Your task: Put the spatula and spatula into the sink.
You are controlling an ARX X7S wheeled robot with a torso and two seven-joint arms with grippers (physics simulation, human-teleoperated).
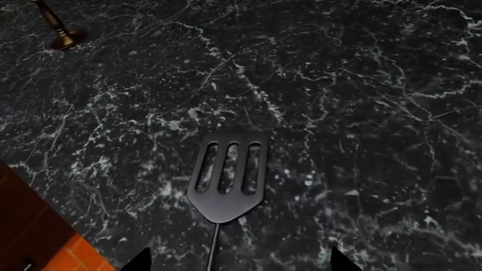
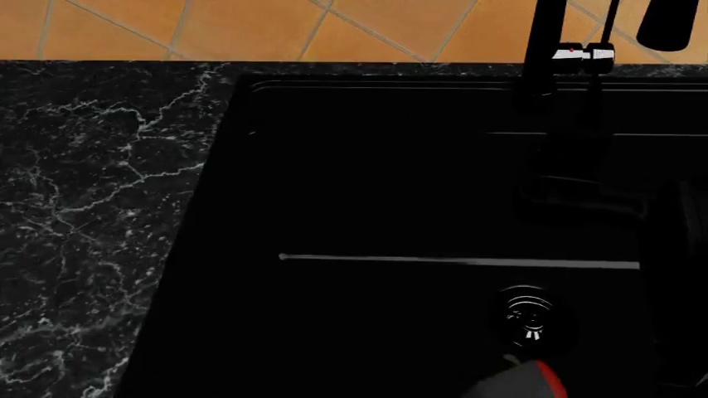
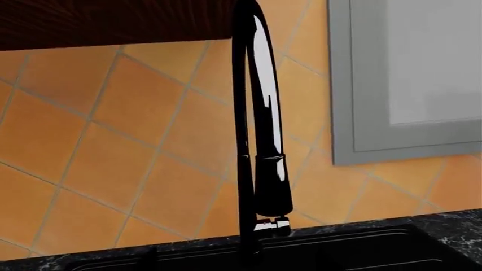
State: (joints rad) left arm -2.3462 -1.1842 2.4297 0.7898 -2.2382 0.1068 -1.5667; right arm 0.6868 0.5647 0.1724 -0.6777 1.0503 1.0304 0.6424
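Only drain [image 2: 531, 313] and pale ridge [image 2: 459, 262] in sink [image 2: 332, 182]

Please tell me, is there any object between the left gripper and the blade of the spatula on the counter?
No. In the left wrist view only the spatula's own thin shaft and bare black marble countertop lie between the left gripper and the slotted blade.

Glossy black sink [image 2: 332, 182] with round drain [image 2: 529, 313], faucet [image 2: 559, 58], beside marble counter [image 2: 89, 191]
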